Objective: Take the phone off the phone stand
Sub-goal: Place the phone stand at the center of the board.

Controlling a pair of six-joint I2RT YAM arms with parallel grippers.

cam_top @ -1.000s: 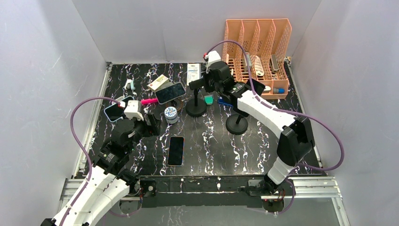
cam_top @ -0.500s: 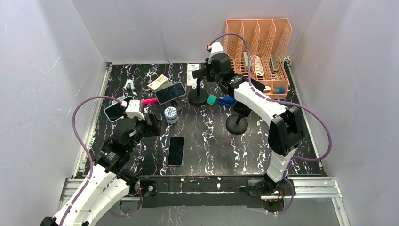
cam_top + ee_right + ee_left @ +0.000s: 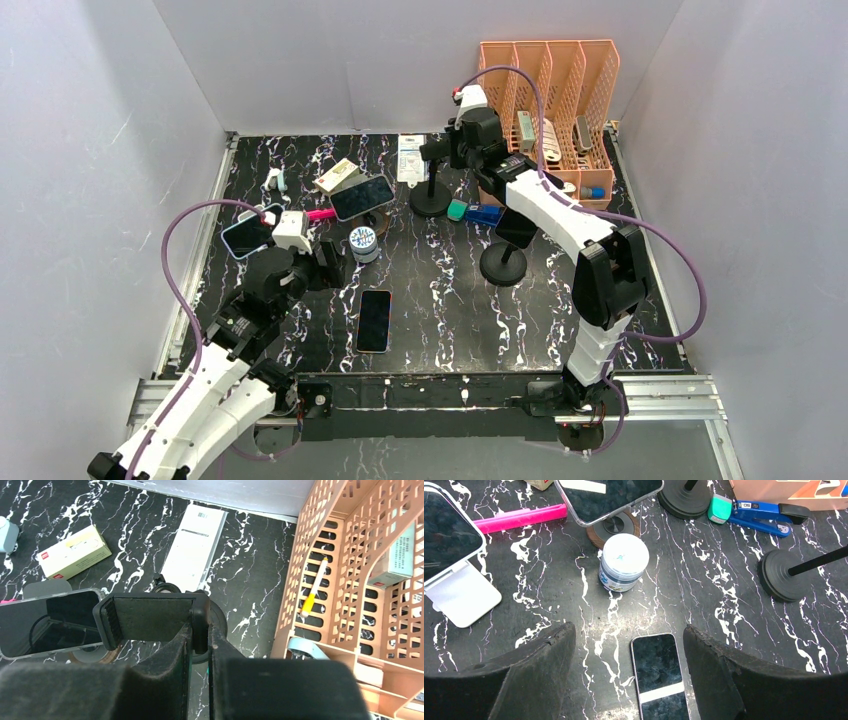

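Note:
My right gripper [image 3: 441, 152] [image 3: 200, 630] is shut on the side of the empty black clamp [image 3: 150, 616] of a black phone stand, whose round base [image 3: 431, 203] rests at the back of the table. A dark phone [image 3: 374, 320] [image 3: 656, 667] lies flat on the marble table near the front. My left gripper [image 3: 326, 264] [image 3: 628, 630] is open and empty, hovering high above the table, behind and left of that phone. Another phone [image 3: 362, 196] [image 3: 609, 497] rests on a round wooden stand, and a third [image 3: 247, 236] [image 3: 446, 535] on a white stand at the left.
A second black stand [image 3: 503, 262] stands right of centre. A blue stapler [image 3: 482, 213], a small jar [image 3: 363, 242], a pink bar [image 3: 318, 214], a white box [image 3: 411, 157] and a tan box [image 3: 337, 174] lie about. An orange file organizer [image 3: 545, 100] stands at the back right.
My right gripper has carried the black stand back and to the right. My left gripper has barely moved and stays open.

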